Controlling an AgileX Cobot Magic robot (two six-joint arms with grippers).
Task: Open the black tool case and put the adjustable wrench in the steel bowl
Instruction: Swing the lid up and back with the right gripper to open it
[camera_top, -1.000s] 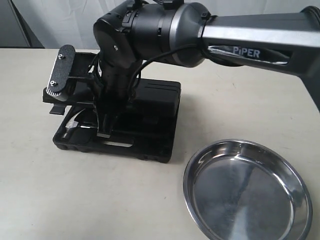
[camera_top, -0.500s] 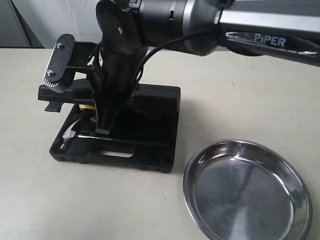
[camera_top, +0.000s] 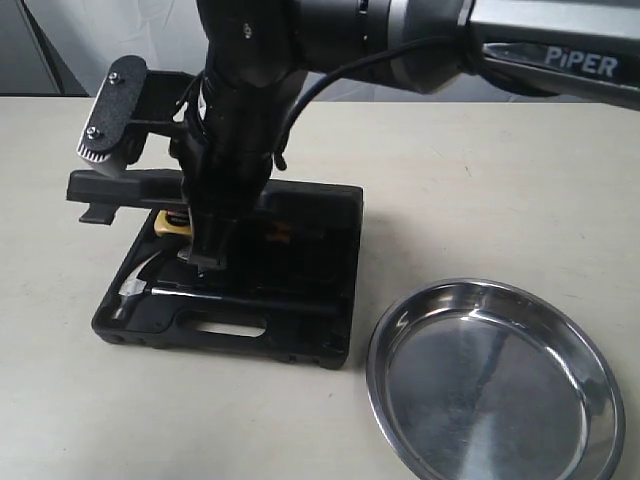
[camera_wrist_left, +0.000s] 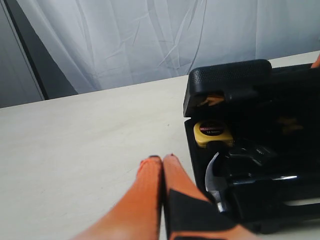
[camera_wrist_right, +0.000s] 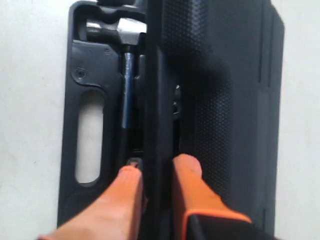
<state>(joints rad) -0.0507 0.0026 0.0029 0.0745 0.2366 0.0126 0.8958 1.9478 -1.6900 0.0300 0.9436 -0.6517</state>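
One PiPER-marked arm reaches over the black tool case.

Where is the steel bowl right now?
In the exterior view the steel bowl sits on the table at the lower right, just right of the black tool case and not touching it.

Pale table before a white curtain.
The matte beige table lies under soft, even light; behind its far edge hangs a creased white curtain, with a dark strip and a grey panel behind its far-left end.
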